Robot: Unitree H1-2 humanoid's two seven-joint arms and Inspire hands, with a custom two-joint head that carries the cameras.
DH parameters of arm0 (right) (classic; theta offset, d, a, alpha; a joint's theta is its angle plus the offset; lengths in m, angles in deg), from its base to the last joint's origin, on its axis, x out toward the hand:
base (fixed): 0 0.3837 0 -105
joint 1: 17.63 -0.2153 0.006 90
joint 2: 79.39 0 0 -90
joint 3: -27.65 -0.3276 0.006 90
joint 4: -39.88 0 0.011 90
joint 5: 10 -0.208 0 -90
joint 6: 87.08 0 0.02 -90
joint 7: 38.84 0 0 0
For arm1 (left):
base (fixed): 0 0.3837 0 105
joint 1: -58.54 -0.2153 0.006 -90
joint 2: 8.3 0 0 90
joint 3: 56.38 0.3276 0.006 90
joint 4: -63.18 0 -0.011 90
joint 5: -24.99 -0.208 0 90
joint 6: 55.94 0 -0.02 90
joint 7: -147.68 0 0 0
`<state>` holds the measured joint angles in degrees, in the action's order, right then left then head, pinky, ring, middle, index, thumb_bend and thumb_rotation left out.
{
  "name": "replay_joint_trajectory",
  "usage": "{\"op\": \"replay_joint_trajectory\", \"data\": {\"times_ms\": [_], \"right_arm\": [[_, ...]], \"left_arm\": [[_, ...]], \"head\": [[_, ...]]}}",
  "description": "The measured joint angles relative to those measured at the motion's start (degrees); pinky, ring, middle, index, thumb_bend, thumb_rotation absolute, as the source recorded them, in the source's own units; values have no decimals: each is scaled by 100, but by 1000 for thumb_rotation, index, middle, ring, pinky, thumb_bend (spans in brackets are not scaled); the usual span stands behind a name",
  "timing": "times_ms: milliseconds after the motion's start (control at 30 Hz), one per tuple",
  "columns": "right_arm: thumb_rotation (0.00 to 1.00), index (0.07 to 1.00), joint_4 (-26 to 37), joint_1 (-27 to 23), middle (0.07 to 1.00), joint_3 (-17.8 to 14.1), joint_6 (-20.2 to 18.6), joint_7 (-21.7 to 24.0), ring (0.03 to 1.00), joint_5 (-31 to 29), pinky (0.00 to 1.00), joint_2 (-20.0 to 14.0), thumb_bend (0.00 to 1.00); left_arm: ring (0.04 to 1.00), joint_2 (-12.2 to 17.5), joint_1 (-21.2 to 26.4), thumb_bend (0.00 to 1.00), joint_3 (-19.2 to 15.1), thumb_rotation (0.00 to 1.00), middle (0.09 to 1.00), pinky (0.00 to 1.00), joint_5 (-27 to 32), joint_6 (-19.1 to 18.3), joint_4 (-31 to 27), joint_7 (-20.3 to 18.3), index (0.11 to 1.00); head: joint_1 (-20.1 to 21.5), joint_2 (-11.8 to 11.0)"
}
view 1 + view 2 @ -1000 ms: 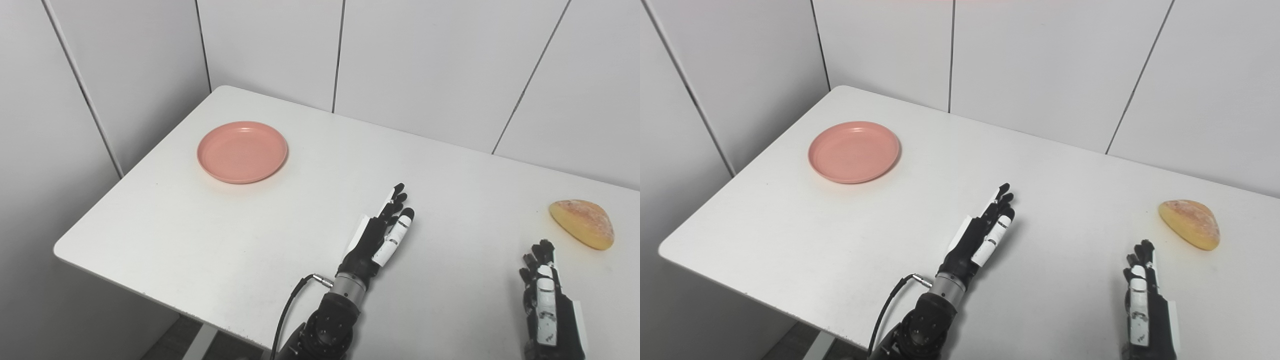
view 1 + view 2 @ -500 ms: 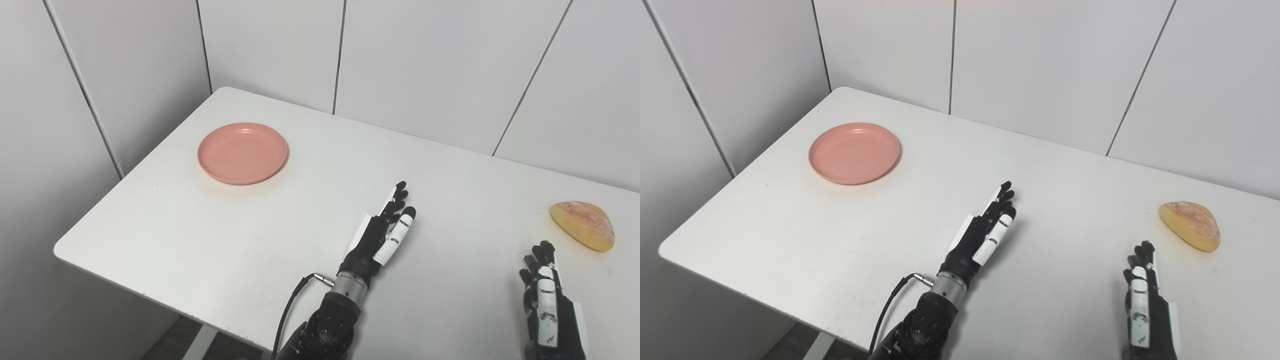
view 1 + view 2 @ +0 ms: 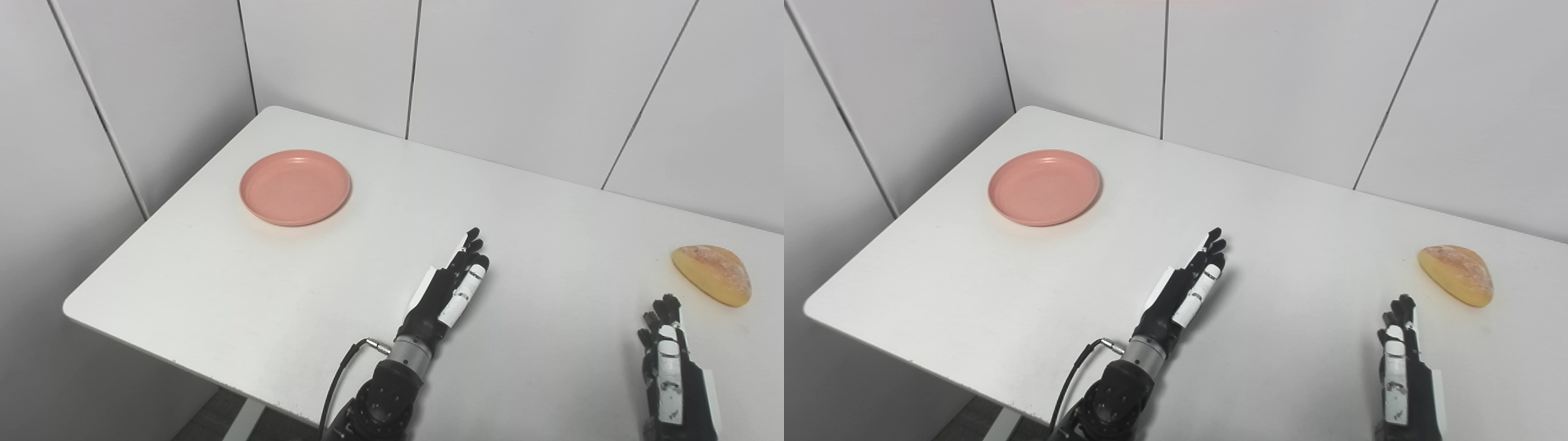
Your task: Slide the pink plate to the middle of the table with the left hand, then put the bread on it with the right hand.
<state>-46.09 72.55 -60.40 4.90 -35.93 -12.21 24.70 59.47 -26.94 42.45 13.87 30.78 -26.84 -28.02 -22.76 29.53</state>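
The pink plate [image 3: 295, 187] sat empty near the table's [image 3: 233, 294] far left corner, at about ten o'clock from the left hand [image 3: 450, 286] and well apart from it. That hand hovered over the near middle of the table, fingers straight and lying close together, holding nothing. The bread [image 3: 712, 273] lay toward the right edge, at roughly one o'clock from the right hand [image 3: 667, 361], whose fingers pointed up side by side, also empty.

The step in hand appeared to be the reach for the plate. Done well, the left hand would travel out to ten o'clock, settle its fingertips on the far-left rim — not the centre — and draw the plate flat toward four o'clock, pressing lightly so it slid rather than tipped.
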Motion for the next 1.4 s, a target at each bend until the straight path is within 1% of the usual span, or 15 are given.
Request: {"op": "replay_joint_trajectory", "data": {"times_ms": [100, 167, 200, 233, 300, 367, 467, 633, 733, 800, 900, 1000, 1100, 1267, 1400], "right_arm": [[1000, 1000, 7, 2, 1000, 2, 0, -22, 1000, 46, 1000, 12, 168], [1000, 1000, 0, 2, 1000, 1, 1, -38, 1000, 85, 1000, 16, 174], [1000, 1000, -6, 0, 1000, 3, 2, -39, 1000, 98, 1000, 17, 178], [1000, 1000, -9, 0, 1000, 4, 2, -39, 1000, 106, 1000, 16, 179], [1000, 1000, -13, -1, 1000, 12, 4, -40, 1000, 131, 1000, 16, 178], [1000, 1000, -13, -2, 1000, 20, 5, -45, 1000, 180, 1000, 20, 175], [1000, 1000, -16, -4, 1000, 19, 5, -46, 1000, 219, 1000, 28, 163], [1000, 1000, -15, -4, 1000, 12, 5, -46, 1000, 217, 1000, 41, 156], [1000, 1000, -16, -4, 1000, -1, 5, -46, 999, 216, 1000, 51, 155], [1000, 1000, -20, -6, 1000, -5, 5, -46, 999, 215, 1000, 54, 151], [1000, 1000, -20, -9, 1000, -4, 5, -46, 999, 218, 1000, 58, 147], [1000, 1000, -26, -12, 1000, 0, 8, -39, 1000, 217, 1000, 59, 149], [1000, 1000, -37, -18, 1000, -6, 11, -39, 999, 217, 1000, 58, 158], [1000, 1000, -30, -17, 1000, -8, 11, -48, 1000, 219, 1000, 62, 156], [1000, 1000, -33, -17, 1000, -22, 11, -49, 1000, 216, 1000, 62, 163]], "left_arm": [[951, 0, 26, 368, -80, 1000, 962, 930, 110, -313, -434, -77, 959], [972, 0, 101, 393, -121, 1000, 978, 970, 134, -522, -645, -114, 967], [970, 1, 143, 403, -150, 1000, 976, 971, 219, -664, -753, -157, 963], [968, 7, 186, 404, -168, 1000, 974, 968, 244, -726, -833, -183, 962], [943, 56, 299, 394, -177, 1000, 956, 928, 215, -849, -1020, -210, 949], [942, 126, 452, 401, -212, 1000, 954, 931, 199, -927, -1199, -224, 951], [946, 227, 727, 432, -392, 1000, 961, 942, 258, -1009, -1353, -281, 954], [932, 427, 1144, 442, -671, 1000, 952, 954, 373, -1067, -1402, -292, 946], [957, 467, 1256, 462, -802, 1000, 974, 958, 500, -1110, -1511, -293, 978], [949, 508, 1368, 432, -931, 1000, 969, 930, 616, -1149, -1541, -295, 975], [957, 576, 1608, 413, -1175, 1000, 979, 944, 752, -1178, -1541, -286, 981], [964, 763, 1856, 408, -1410, 1000, 986, 969, 873, -1194, -1530, -284, 988], [966, 926, 1995, 427, -1659, 1000, 982, 997, 989, -1203, -1459, -272, 986], [978, 1222, 2083, 425, -1898, 1000, 991, 1000, 1037, -1364, -1288, -225, 999], [951, 1417, 2188, 419, -2057, 1000, 967, 974, 1062, -1411, -1219, -182, 972]], "head": [[-9, -9], [-18, -9], [-18, -26], [-18, -26], [0, -44], [0, -53], [0, -53], [9, -62], [0, -79], [-9, -79], [-9, -88], [-9, -88], [-18, -79], [-44, -79], [-53, -79]]}}
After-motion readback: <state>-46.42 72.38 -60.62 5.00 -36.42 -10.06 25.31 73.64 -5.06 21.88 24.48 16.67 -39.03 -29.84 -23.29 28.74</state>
